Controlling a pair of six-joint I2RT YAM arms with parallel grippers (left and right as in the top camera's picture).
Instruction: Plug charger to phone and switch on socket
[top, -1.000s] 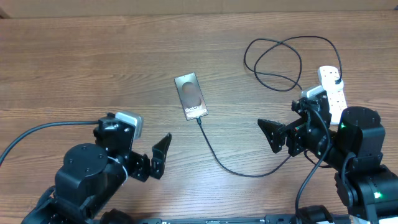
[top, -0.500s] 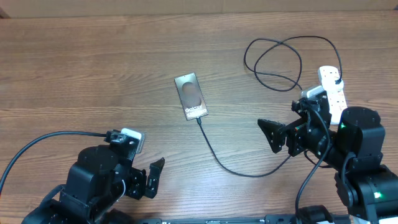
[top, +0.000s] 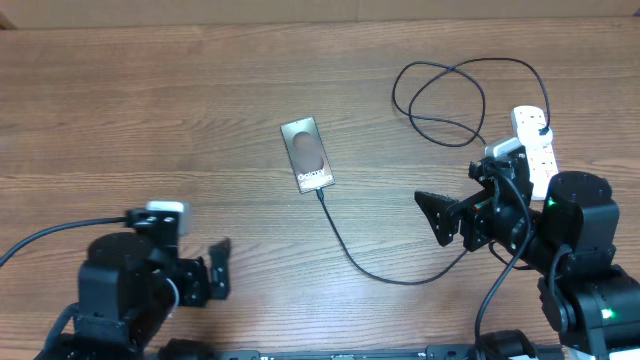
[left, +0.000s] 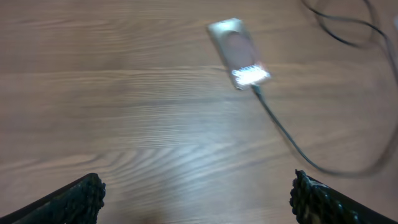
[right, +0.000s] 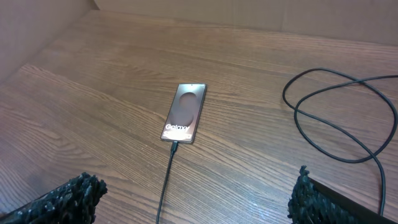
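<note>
The phone (top: 307, 154) lies flat mid-table, lettering at its near end. It also shows in the left wrist view (left: 239, 52) and the right wrist view (right: 184, 112). The black charger cable (top: 370, 265) has its connector in the phone's near end (right: 173, 147) and loops back right to the white socket (top: 535, 143), which is partly hidden behind the right arm. My left gripper (top: 218, 270) is open and empty at the front left. My right gripper (top: 437, 216) is open and empty, right of the cable.
The cable's loops (top: 450, 95) lie at the back right beside the socket. The right arm's body (top: 575, 250) fills the front right corner, the left arm's body (top: 120, 290) the front left. Brown wall along the far edge.
My left arm has drawn back toward the front left, away from the phone. The right arm, phone and cable have not moved.
</note>
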